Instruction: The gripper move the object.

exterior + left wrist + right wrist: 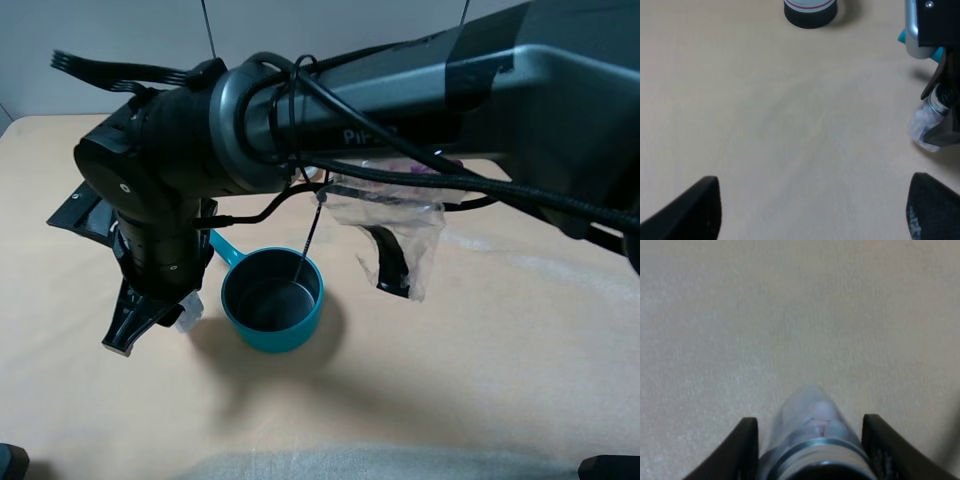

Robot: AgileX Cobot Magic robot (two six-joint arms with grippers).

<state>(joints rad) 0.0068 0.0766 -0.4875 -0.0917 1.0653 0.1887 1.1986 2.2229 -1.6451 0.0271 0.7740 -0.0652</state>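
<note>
I see my right arm's black jawed gripper pinching the small clear glass shaker with its silver cap, just beside the teal metal pot.

Soft, even overhead light washes the beige bench, and a broad, diffuse shadow pools on the near side of the teal pot. A crumpled plastic bag catches pale glare. The dark arm, close to the high lens, looms large and slightly soft. The right wrist view is dimmer and grainy, with the glass shaker in the right claw blurred. The fingers of the left claw are dark, unfocused shapes.
</note>
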